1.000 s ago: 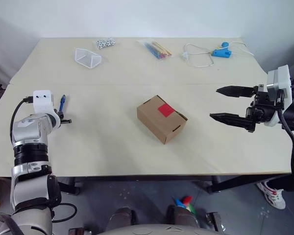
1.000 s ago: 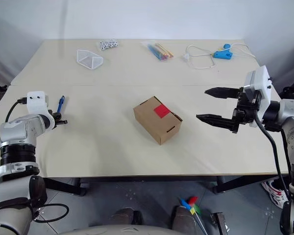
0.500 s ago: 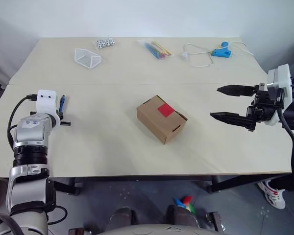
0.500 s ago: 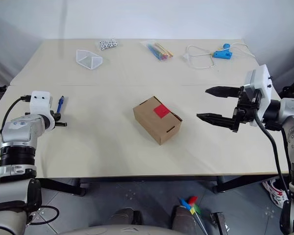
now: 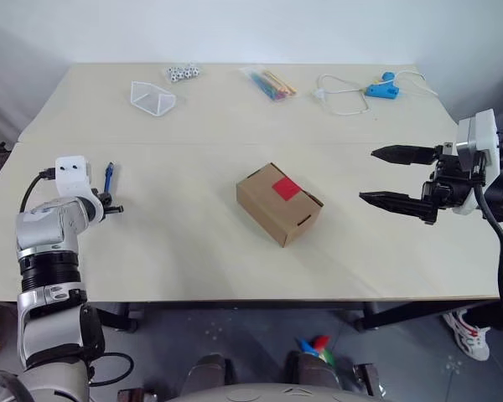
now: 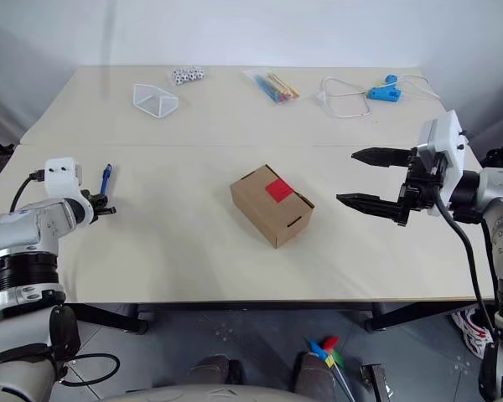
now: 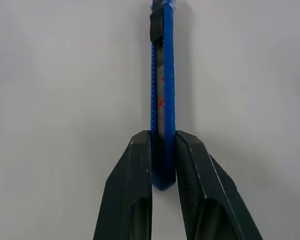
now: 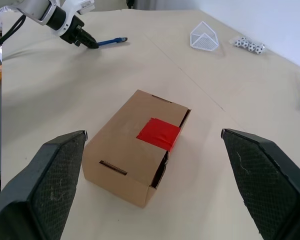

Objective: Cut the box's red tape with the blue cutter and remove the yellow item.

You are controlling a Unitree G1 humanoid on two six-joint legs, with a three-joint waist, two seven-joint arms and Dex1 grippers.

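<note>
Nearest, at the left edge of the pale beige worktop (image 5: 193, 251), the left claw (image 7: 162, 165) is pinched narrow on the rear end of the slim dark-blue pen-shaped cutter (image 7: 162, 95), its two black fingers (image 7: 132, 190) pressed against either side of the handle; the cutter (image 5: 108, 176) lies flat on the worktop and points away from the robot. On the right side, the right claw (image 5: 394, 177) hangs above the worktop with its fingers spread wide and nothing between them, aimed across toward the middle. There, well apart from both claws, sits the small brown cardboard box (image 5: 279, 202), set at an angle, flaps shut, with the short bright red square of tape (image 8: 159, 133) stuck across the seam on its top face. Whether anything is inside cannot be told. Farther back, along the far edge, lie a clear wire-like triangular basket (image 5: 152, 98), a cluster of small white dice-like pieces (image 5: 182, 73), a clear bag of coloured sticks (image 5: 269, 83), and a light-blue tool with a looped white cord (image 5: 377, 88).
</note>
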